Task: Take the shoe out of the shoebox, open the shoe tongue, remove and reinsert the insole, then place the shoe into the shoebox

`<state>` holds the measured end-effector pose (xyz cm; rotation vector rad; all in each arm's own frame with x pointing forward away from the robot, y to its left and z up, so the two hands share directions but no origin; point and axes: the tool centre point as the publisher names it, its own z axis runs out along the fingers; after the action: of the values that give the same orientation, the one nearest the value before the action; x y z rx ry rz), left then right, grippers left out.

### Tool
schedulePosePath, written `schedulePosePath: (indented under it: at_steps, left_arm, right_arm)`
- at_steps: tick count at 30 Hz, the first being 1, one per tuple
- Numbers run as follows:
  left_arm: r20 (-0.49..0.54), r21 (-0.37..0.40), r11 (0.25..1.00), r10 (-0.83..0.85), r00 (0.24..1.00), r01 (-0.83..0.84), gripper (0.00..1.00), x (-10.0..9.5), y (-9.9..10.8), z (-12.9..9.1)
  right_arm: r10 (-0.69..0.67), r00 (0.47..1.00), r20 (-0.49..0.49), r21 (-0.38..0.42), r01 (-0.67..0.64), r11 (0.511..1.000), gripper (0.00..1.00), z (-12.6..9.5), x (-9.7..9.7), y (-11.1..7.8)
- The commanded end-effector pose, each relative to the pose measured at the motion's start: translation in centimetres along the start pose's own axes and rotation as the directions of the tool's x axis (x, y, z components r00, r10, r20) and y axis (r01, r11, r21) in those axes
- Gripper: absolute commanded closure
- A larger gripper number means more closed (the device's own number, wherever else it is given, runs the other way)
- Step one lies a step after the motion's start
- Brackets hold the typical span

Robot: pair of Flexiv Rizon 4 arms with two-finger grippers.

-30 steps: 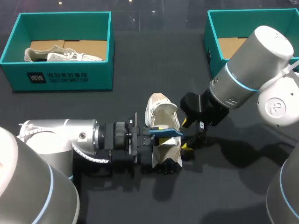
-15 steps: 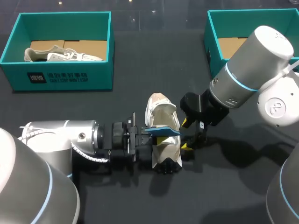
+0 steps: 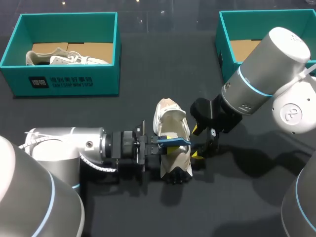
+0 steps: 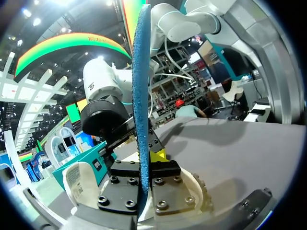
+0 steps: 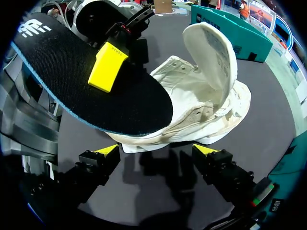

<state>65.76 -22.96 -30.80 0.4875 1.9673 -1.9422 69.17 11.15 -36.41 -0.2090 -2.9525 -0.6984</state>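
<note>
Fingers of the left gripper (image 3: 157, 143) are clamped on the insole (image 3: 174, 141), one above it and one below. In the left wrist view that gripper (image 4: 142, 167) has the insole (image 4: 141, 72) edge-on, showing its blue rim. The right wrist view shows the insole's (image 5: 96, 96) black cloth face with a white logo at one end and a yellow fingertip (image 5: 108, 66) of the left gripper pressed on top.

At the far left corner of the dark tabletop (image 3: 163, 84) stands a teal shoebox (image 3: 59, 81). Its front wall carries a dark square logo and a line of dark print. Inside lie a pale sneaker (image 3: 69, 58) and brown cardboard.

Near the middle of the tabletop, toward the near edge, sits the white shoe (image 3: 173, 160), with the insole held over its opening. The right wrist view shows the shoe (image 5: 201, 110) with its tongue (image 5: 213, 52) lifted upright.

Just right of the shoe is the right gripper (image 3: 197, 142). Its fingers stand apart with nothing between them, and in its own view the gripper (image 5: 157, 151) hangs above bare tabletop beside the shoe.

At the far right corner stands a second teal shoebox (image 3: 226, 49), with brown cardboard on its floor.
</note>
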Motion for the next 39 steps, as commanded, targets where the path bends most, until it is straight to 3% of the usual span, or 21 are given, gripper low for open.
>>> schedulePosePath:
  at_steps: [1,29,39]
  left_arm:
    - [0.018,-0.016,1.000,0.003,1.000,-0.002,1.00,-0.1,0.5,0.7]
    - [0.051,-0.153,0.988,-0.028,0.998,0.036,1.00,-1.7,5.9,0.6]
    - [0.043,-0.148,0.988,-0.046,0.998,0.052,1.00,-1.6,5.6,0.3]
  right_arm:
    - [0.001,1.000,0.003,0.002,-0.001,1.000,0.00,0.1,0.1,0.0]
    - [0.001,1.000,0.003,0.002,-0.001,1.000,0.00,0.1,0.1,0.0]
    - [0.001,1.000,0.003,0.002,-0.001,1.000,0.00,0.1,0.1,0.0]
